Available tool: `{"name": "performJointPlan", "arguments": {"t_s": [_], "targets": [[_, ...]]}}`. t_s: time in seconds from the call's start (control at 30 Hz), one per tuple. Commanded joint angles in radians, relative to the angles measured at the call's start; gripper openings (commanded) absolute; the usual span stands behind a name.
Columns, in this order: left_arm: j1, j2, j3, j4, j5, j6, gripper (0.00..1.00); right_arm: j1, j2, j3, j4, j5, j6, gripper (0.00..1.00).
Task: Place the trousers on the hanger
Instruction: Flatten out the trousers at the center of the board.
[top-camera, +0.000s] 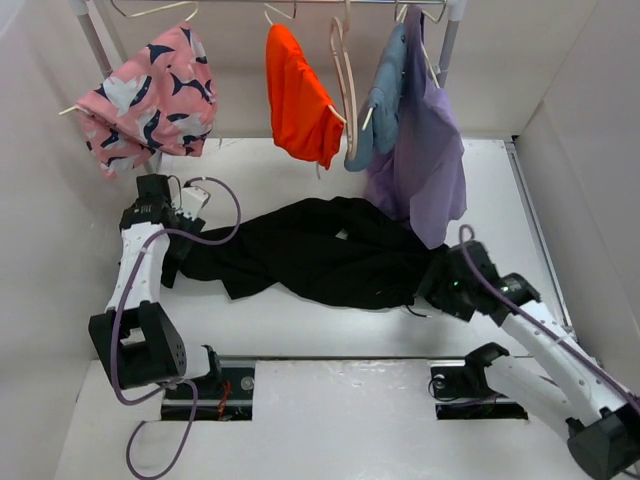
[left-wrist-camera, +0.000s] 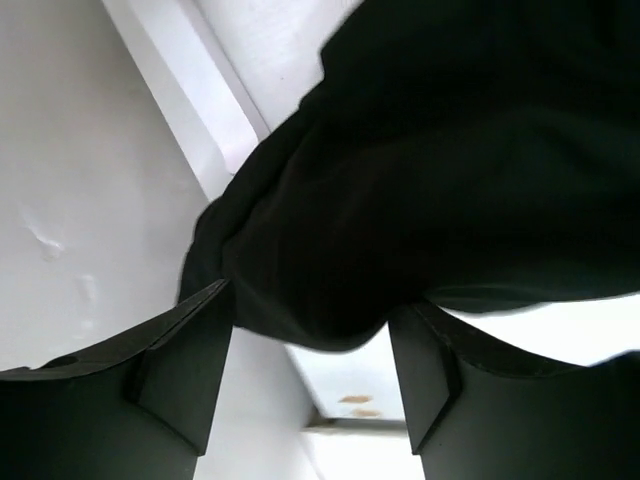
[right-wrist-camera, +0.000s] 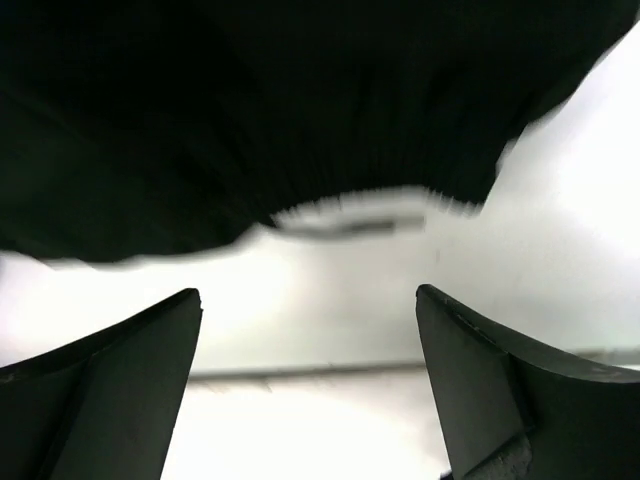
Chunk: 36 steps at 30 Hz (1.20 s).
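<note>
The trousers lie in a black heap in the middle of the table, and the hanger hangs above the table's far side. My left gripper is part open with cloth lying below its fingers. My right gripper is spread wide, at the trousers' right end, pinching nothing.
</note>
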<state>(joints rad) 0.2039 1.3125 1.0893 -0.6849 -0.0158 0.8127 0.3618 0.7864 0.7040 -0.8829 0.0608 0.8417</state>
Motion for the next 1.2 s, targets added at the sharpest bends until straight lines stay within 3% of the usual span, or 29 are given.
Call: {"name": "performJointPlan", "arguments": {"t_s": [0.0, 0.17, 0.33, 0.63, 0.7, 0.77, 0.8, 0.87, 0.9, 1.0, 1.17], "targets": [[0.015, -0.013, 0.026, 0.088, -0.035, -0.216, 0.58, 0.161, 0.025, -0.061, 0.028, -0.010, 0.193, 0.92], [0.015, -0.110, -0.039, 0.185, 0.000, -0.279, 0.60, 0.321, 0.190, -0.141, 0.258, -0.046, 0.281, 0.95], [0.015, -0.145, -0.013, 0.125, 0.057, -0.264, 0.60, 0.273, 0.374, -0.129, 0.401, -0.021, 0.269, 0.99], [0.025, -0.154, 0.029, 0.070, 0.139, -0.277, 0.66, 0.169, 0.454, -0.107, 0.505, 0.040, 0.290, 0.99], [0.025, -0.142, 0.008, 0.085, 0.114, -0.277, 0.66, 0.140, 0.482, -0.098, 0.506, 0.040, 0.278, 0.90], [0.034, -0.131, 0.007, 0.099, 0.094, -0.287, 0.66, 0.102, 0.491, -0.098, 0.530, 0.040, 0.278, 0.74], [0.034, -0.121, 0.007, 0.099, 0.080, -0.287, 0.66, 0.083, 0.505, -0.122, 0.550, 0.040, 0.266, 0.50], [0.034, -0.111, 0.007, 0.099, 0.080, -0.277, 0.67, 0.046, 0.505, -0.147, 0.585, -0.011, 0.241, 0.25], [0.034, -0.111, 0.018, 0.099, 0.080, -0.265, 0.67, 0.020, 0.505, -0.156, 0.597, -0.022, 0.241, 0.02], [0.058, -0.101, 0.038, 0.090, 0.108, -0.251, 0.71, 0.002, 0.470, -0.156, 0.520, -0.013, 0.241, 0.00], [0.136, -0.012, 0.069, 0.029, 0.090, -0.160, 0.76, -0.030, 0.167, 0.027, 0.173, 0.131, 0.150, 0.00]]}}
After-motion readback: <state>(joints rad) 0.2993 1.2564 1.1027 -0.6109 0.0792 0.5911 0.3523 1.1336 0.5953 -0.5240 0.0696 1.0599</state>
